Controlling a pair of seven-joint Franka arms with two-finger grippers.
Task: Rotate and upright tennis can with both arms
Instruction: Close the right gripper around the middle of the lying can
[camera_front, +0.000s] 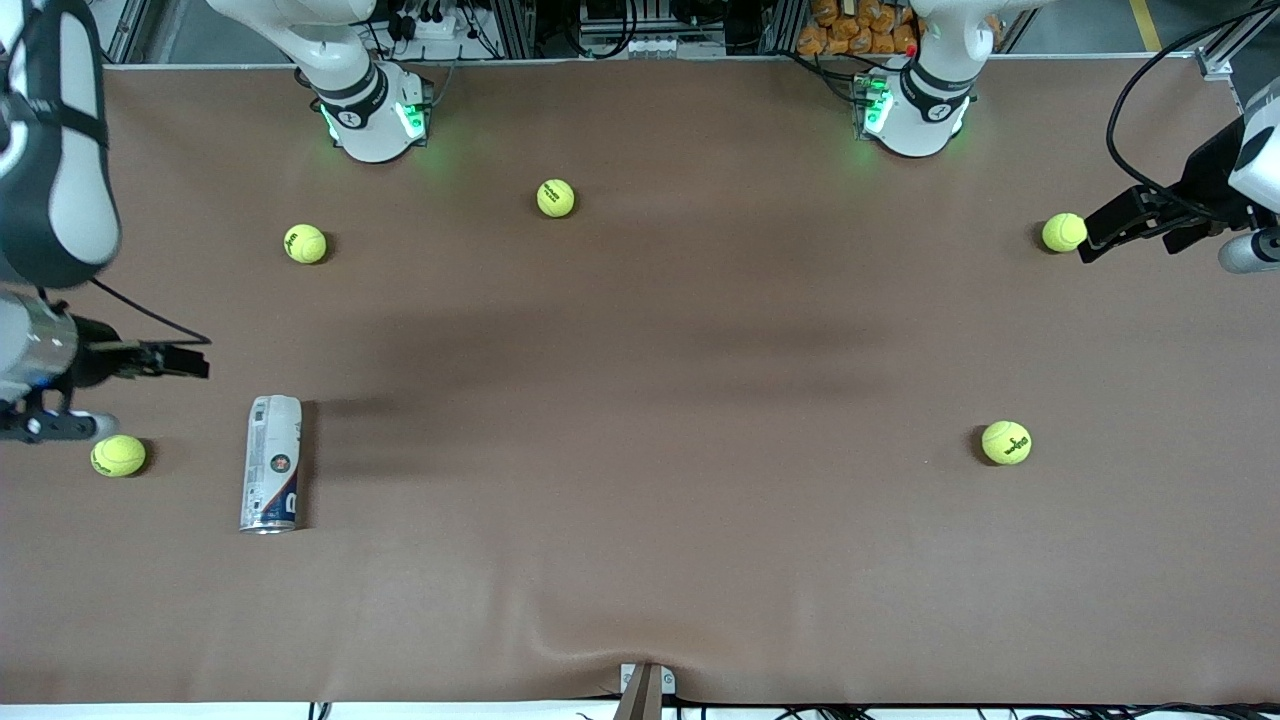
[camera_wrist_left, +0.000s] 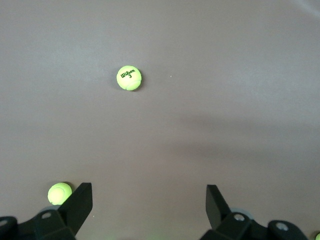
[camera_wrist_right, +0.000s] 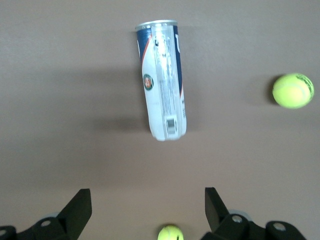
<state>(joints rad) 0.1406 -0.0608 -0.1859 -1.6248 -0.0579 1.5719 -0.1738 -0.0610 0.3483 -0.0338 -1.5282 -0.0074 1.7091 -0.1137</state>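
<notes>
The tennis can (camera_front: 272, 465) lies on its side on the brown table near the right arm's end, its silver rim toward the front camera and its white closed end away from it. It also shows in the right wrist view (camera_wrist_right: 161, 80). My right gripper (camera_front: 190, 358) hangs open and empty (camera_wrist_right: 148, 210) in the air above the table, beside the can's closed end and not touching it. My left gripper (camera_front: 1092, 238) is open and empty (camera_wrist_left: 149, 205), up over the left arm's end of the table beside a tennis ball (camera_front: 1063, 232).
Loose tennis balls (camera_front: 1006, 442) lie about: one beside the can toward the table's end (camera_front: 118, 455), two nearer the bases (camera_front: 305, 243) (camera_front: 555, 197), two toward the left arm's end. The table's front edge carries a small mount (camera_front: 645, 685).
</notes>
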